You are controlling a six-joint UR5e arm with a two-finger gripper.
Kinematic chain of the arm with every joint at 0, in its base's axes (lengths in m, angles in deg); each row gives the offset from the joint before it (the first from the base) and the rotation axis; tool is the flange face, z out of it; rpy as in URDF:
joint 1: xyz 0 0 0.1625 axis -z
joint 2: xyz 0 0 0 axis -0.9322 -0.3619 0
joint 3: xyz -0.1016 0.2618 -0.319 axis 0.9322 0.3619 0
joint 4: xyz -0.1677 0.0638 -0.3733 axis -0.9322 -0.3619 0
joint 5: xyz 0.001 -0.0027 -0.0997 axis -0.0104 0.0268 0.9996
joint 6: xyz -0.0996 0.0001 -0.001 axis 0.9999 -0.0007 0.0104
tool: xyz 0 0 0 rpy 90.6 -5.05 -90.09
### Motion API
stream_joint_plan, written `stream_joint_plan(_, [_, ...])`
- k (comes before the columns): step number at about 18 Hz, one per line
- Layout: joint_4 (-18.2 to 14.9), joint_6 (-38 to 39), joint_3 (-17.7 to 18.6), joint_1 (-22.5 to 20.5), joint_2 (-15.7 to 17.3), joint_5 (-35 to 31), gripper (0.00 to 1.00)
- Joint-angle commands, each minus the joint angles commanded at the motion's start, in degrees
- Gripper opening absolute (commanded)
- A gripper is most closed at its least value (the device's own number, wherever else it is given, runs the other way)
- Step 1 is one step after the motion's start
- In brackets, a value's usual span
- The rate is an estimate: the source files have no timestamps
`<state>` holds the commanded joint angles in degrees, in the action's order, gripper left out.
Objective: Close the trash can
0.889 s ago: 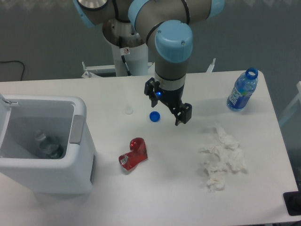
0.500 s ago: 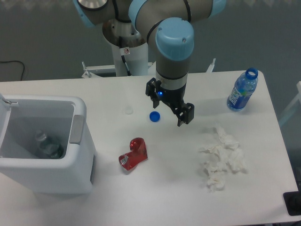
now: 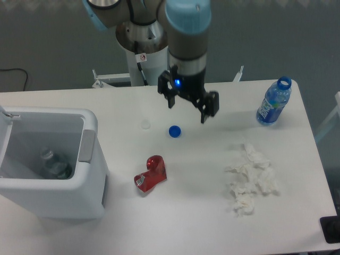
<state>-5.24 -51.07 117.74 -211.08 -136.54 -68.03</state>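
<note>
A blue bottle cap (image 3: 174,130), red crushed can (image 3: 151,173), crumpled tissues (image 3: 251,178) and blue water bottle (image 3: 273,102) lie apart.

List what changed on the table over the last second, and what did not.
The two-finger gripper rose and drew back toward the robot base, away from the small blue bottle cap. It holds nothing, jaws open. The large white plastic trash can is still open; the crushed red can, crumpled white tissue and blue water bottle stayed put.
</note>
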Motion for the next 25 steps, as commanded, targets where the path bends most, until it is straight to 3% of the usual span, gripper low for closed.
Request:
stream_joint_plan(3, [-1.0,1.1,0.2,0.4,2.2,0.3,1.00])
stream_joint_plan(7, [-2.1,7.9,-0.1,3.9,5.4,3.9,0.96])
stream_joint_plan(13, [-1.7,16.9,-0.9,10.2,9.1,11.2,0.65])
stream_joint_plan(17, [1.0,24.1,-2.7,14.6,9.8,15.3,0.35])
stream_joint_plan(19, [2.5,25.5,-3.0,17.1,9.7,16.0,0.26])
stream_joint_plan(22, [4.8,25.6,-3.0,19.6,9.6,18.6,0.22])
stream_joint_plan(25, [9.9,25.5,-3.2,20.8,8.9,22.1,0.23])
